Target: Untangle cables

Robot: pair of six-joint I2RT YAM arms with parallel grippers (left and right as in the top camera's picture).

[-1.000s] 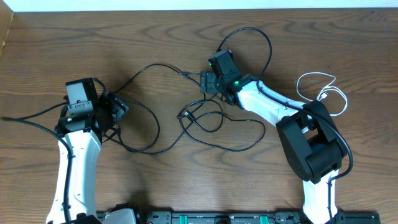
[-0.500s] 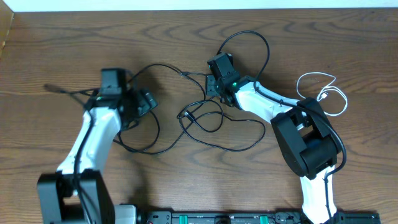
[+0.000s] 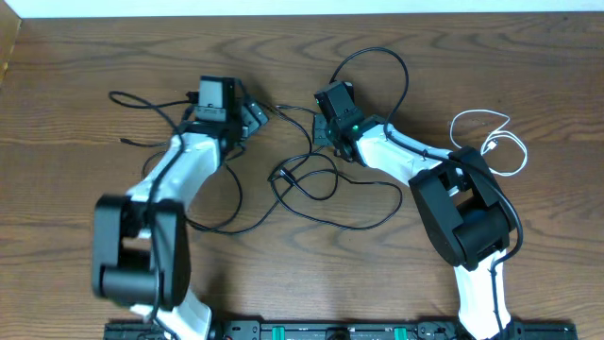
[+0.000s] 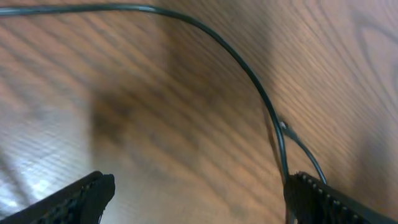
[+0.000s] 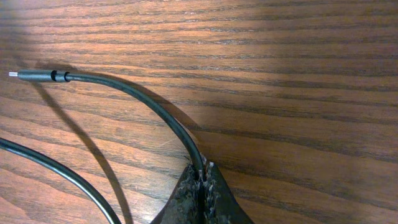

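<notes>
Several thin black cables [image 3: 311,184] lie looped over each other in the middle of the table. A white cable [image 3: 491,134] lies coiled apart at the right. My right gripper [image 3: 319,130] is shut on one black cable [image 5: 155,109] near its plug end [image 5: 37,75], with the cord pinched between the fingertips [image 5: 200,177]. A second black cable [image 5: 56,171] passes at the lower left of that view. My left gripper [image 3: 253,115] stands wide open just left of the right one. In its wrist view a black cable [image 4: 249,71] curves down beside the right fingertip [image 4: 317,196], and nothing lies between the jaws [image 4: 202,196].
The wooden table's [image 3: 528,57] back edge runs along the top of the overhead view. A thicker black arm cable [image 3: 142,99] loops left of the left wrist. The right arm's base [image 3: 467,222] stands at the front right.
The left arm swung from the table's left side up and right toward the middle, its jaws opening wider. The right gripper closed onto the black cable.
</notes>
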